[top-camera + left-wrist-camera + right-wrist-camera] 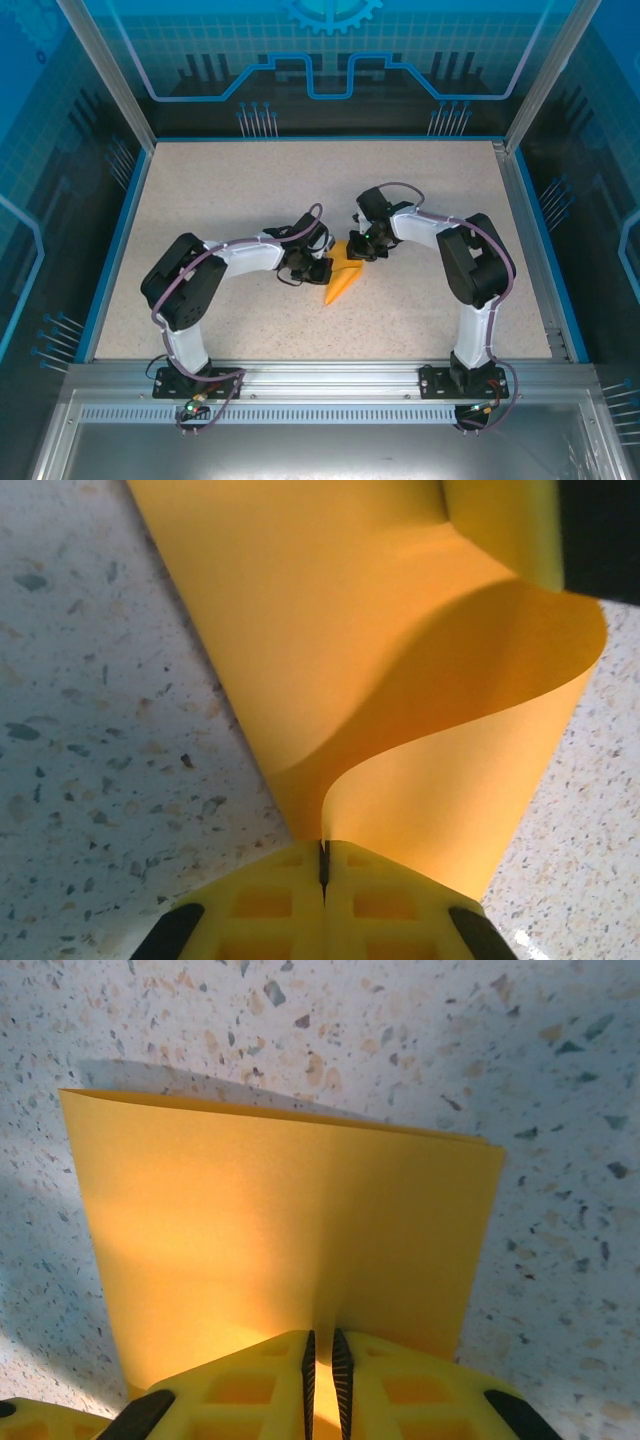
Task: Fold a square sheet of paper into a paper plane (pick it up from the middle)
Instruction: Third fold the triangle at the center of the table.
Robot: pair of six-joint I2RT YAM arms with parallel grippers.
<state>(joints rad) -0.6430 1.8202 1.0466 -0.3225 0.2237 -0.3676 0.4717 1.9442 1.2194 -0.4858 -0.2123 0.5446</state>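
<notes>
The orange paper (pixel 342 278) sits near the middle of the bench (pixel 250 190), folded into a narrow wedge. Its broad end points away from the arm bases and its tip points back towards them.

In the left wrist view the paper (pixel 400 680) is not flat. One layer bows up in a loose S-curve above the speckled surface, and its edge runs straight down into the seam between the yellow fingers (pixel 270 900). The left pincer (pixel 323 865) is clamped tight on that edge, with no gap to be seen between the jaws. From above, this pincer (pixel 318 268) meets the paper on its left side, about halfway along the wedge.

In the right wrist view the paper (pixel 280 1230) looks like a smooth doubled panel. Two layers show along its far edge, and it throws a soft shadow onto the bench beyond. The right pincer (pixel 322 1345) straddles the near edge of the panel, its ribbed fingers (pixel 240 1390) still a little apart. From above, this pincer (pixel 362 250) reaches the paper's broad end from the right.

Both arms reach in towards the paper, one on each side.
</notes>
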